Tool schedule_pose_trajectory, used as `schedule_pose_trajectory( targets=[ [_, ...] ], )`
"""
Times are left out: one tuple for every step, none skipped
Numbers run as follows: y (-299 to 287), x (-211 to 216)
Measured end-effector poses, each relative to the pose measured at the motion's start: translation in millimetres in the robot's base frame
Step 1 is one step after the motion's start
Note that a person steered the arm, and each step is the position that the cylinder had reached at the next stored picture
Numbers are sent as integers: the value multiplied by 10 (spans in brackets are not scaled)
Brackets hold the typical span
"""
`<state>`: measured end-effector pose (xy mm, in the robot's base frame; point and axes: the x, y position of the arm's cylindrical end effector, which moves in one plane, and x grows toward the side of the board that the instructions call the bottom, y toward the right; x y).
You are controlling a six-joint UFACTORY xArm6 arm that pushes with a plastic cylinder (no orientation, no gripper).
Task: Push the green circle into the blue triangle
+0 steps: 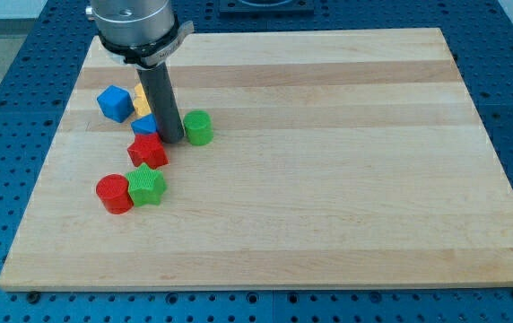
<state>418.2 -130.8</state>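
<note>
The green circle [198,127] stands on the wooden board at the view's upper left. The blue triangle [144,125] lies just to its left, partly hidden behind my rod. My tip [171,139] rests on the board between the two, touching or almost touching the green circle's left side and the blue triangle's right side.
A red star [148,151] sits just below the blue triangle. A blue cube [113,103] and a partly hidden yellow block [139,101] lie above it. A red circle [113,193] and a green star [147,187] sit lower left. The board [346,179] spans most of the view.
</note>
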Motion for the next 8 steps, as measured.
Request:
schedule_pose_trajectory(
  targets=[
    [455,68],
    [926,420],
    [993,557],
    [1162,359],
    [1134,-36],
    [1106,-257],
    [1081,-257],
    [793,-205]
  ],
)
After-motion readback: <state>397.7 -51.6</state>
